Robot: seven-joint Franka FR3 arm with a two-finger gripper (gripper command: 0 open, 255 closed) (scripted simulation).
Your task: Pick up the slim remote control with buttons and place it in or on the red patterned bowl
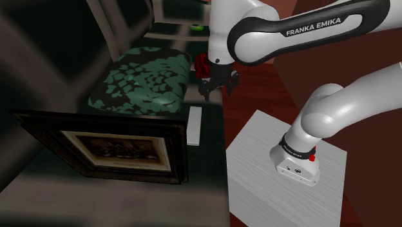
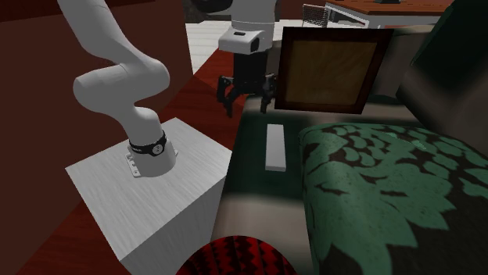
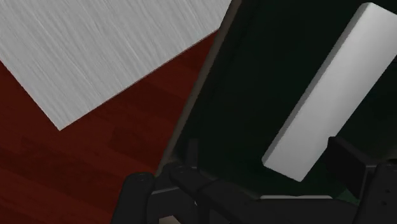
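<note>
The remote [image 1: 194, 126] is a plain white slim slab with no buttons drawn, lying flat on the dark seat beside the green cushion. It appears again as remote [image 2: 275, 147] and remote [image 3: 324, 95]. My black gripper [image 1: 218, 84] hangs open above the seat edge, just off one end of the remote and not touching it; nothing is between the fingers. In the wrist view the gripper [image 3: 268, 159] has its fingers apart, the remote's near end close to one finger [image 3: 347, 159]. The red patterned bowl [image 1: 201, 64] sits behind the gripper, partly hidden; bowl [image 2: 238, 258] shows at the bottom edge.
A green-and-black patterned cushion [image 1: 138, 80] fills the seat next to the remote. A dark-framed picture [image 1: 109, 148] leans at the seat's other end, picture [image 2: 332, 70]. The white stand [image 1: 283, 167] rests on red-brown floor [image 3: 83, 165] close by the seat edge.
</note>
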